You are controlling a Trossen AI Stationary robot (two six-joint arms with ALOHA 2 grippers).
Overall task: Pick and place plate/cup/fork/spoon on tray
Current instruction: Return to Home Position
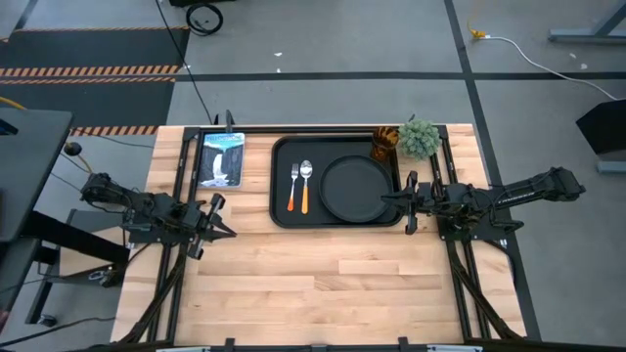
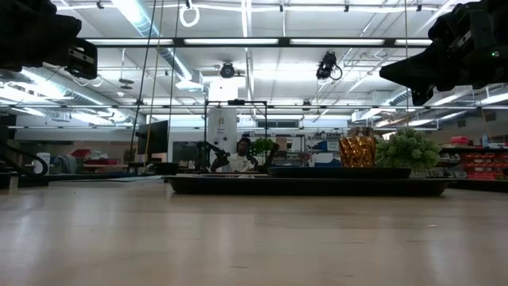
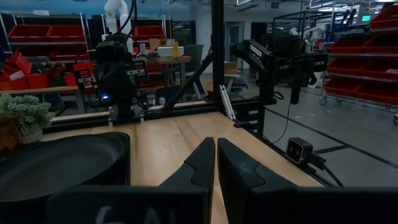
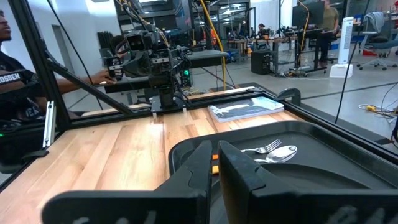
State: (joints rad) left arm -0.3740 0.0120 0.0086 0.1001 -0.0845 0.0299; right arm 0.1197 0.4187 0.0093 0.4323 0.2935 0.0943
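Observation:
The black tray [image 1: 337, 217] lies at the table's far middle. On it the round black plate [image 1: 357, 188] fills the right half, and the fork [image 1: 293, 186] and spoon [image 1: 306, 184] lie side by side on the left half, orange handles toward the near edge. The amber cup [image 1: 383, 145] stands upright at the tray's far right corner and also shows in the low view [image 2: 356, 151]. My left gripper [image 1: 227, 217] hovers left of the tray, shut and empty. My right gripper [image 1: 403, 202] hovers at the tray's right rim, shut and empty.
A green potted plant [image 1: 419, 137] stands right of the cup at the far right. A blue-white picture card [image 1: 221, 158] lies left of the tray. Bare wood spreads over the near half of the table. A person [image 4: 12, 62] sits beyond the table's left side.

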